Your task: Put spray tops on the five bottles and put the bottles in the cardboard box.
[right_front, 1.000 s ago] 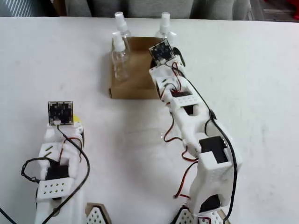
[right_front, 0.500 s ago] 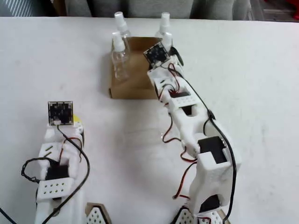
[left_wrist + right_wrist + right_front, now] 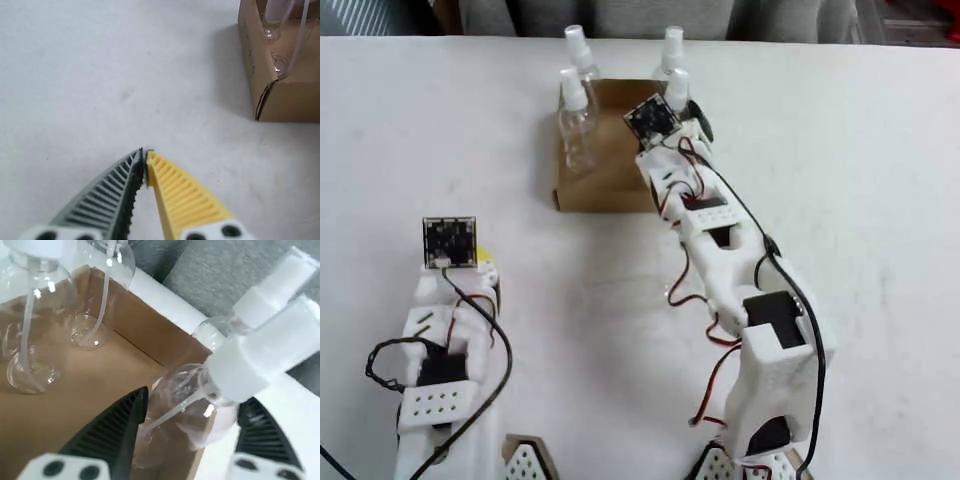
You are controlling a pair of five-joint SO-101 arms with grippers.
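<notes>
The right gripper [image 3: 195, 405] is clamping a clear bottle [image 3: 182, 390] by its body, a black jaw pressing on each side. The bottle is leaning in the grip, its spray top [image 3: 260, 357] pointing out past the jaws instead of straight up. Just below the gripper the corner wall of the cardboard box [image 3: 150, 340] is passing, so the main danger is the bottle's base catching that wall, which could shove the box or tip the bottle out onto the table [image 3: 840, 130]. Letting go while it is tilting could also send it rolling into the two bottles [image 3: 35, 315] standing farther inside the box. Another capped bottle [image 3: 280, 285] is waiting just beyond the gripper and could be knocked by a sideways swing. The smooth plastic may be turning between the jaws. The left gripper [image 3: 145, 152] is hovering over bare table with its jaws together on nothing, the box well ahead of it.
</notes>
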